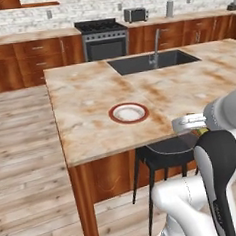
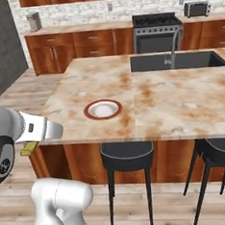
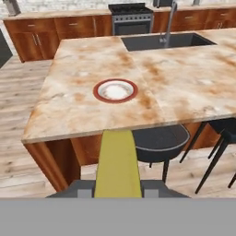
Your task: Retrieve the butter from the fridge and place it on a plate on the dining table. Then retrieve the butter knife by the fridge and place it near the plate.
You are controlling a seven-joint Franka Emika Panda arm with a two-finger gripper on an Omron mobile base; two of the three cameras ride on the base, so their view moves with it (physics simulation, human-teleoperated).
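Pincer (image 3: 118, 189) clamped on butter (image 3: 118, 163) — stick juts forward between tips. Likely light, soft, greasy: gentle squeeze at mid-length, no twisting. Ahead of pincer, plate (image 3: 115, 90) on counter (image 3: 69, 115) — past near edge; sink (image 3: 166, 41) beyond.

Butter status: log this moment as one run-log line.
hand: shut on butter | butter: short of dining table edge | plate: empty | butter placing: pending
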